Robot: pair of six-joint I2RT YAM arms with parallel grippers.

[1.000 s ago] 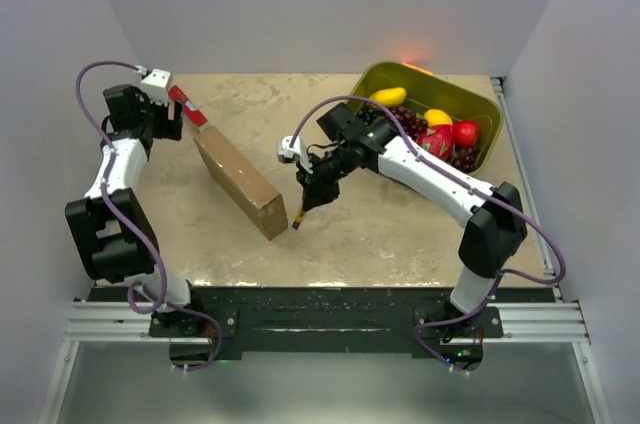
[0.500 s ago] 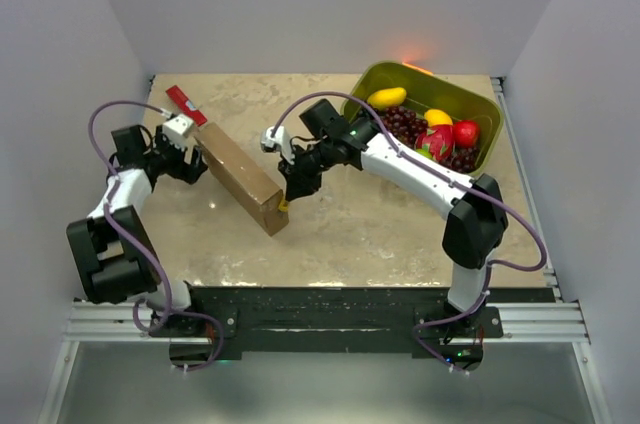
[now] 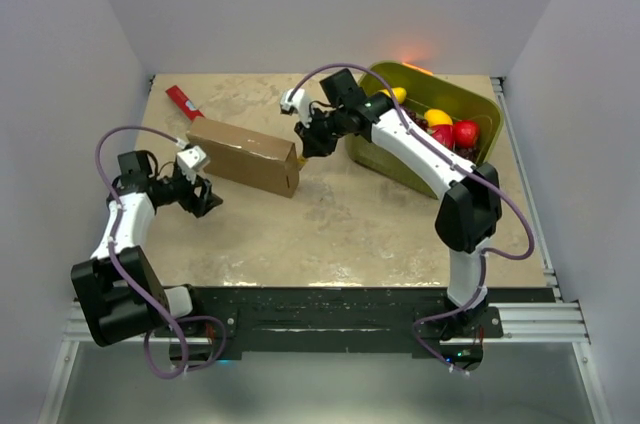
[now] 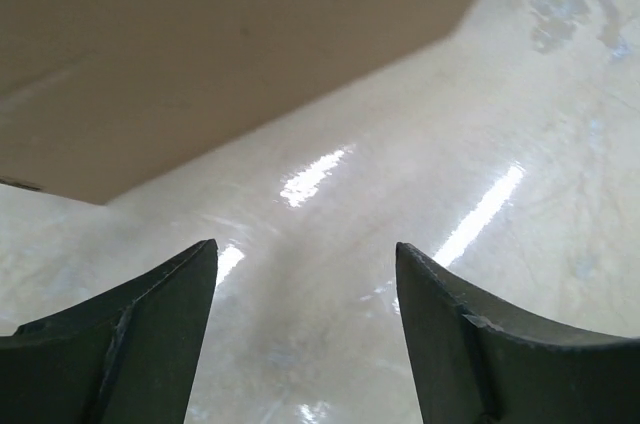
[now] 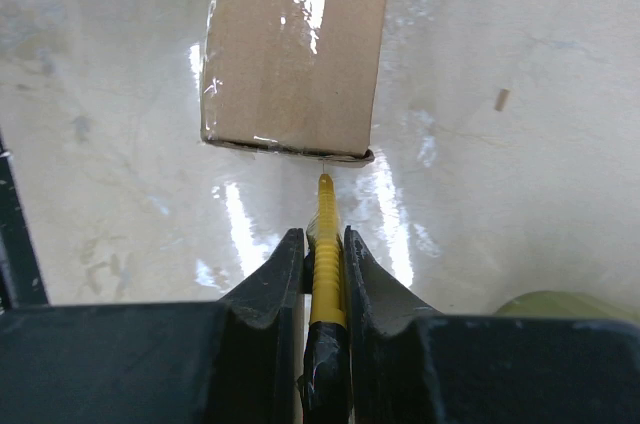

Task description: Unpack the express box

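Note:
The express box (image 3: 243, 156) is a plain brown carton lying lengthwise at the table's back left. My right gripper (image 3: 312, 140) hovers just off its right end, shut on a yellow box cutter (image 5: 326, 244). The cutter's thin blade tip is at the upper edge of the box's end face (image 5: 295, 44). Clear tape shines along the top of the box. My left gripper (image 3: 203, 202) is low over the table, just in front of the box's left end, open and holding nothing. In the left wrist view the box (image 4: 200, 44) fills the upper left, beyond the open gripper (image 4: 305, 244).
An olive-green tub (image 3: 455, 92) of fruit stands at the back right, close behind my right arm; its rim (image 5: 560, 306) shows in the right wrist view. A small red packet (image 3: 183, 101) lies at the back left corner. Grey walls close in on three sides.
The box has swung from a diagonal to lie nearly crosswise, farther back. My right gripper followed its end toward the back with the cutter. My left gripper dropped nearer, off the box.

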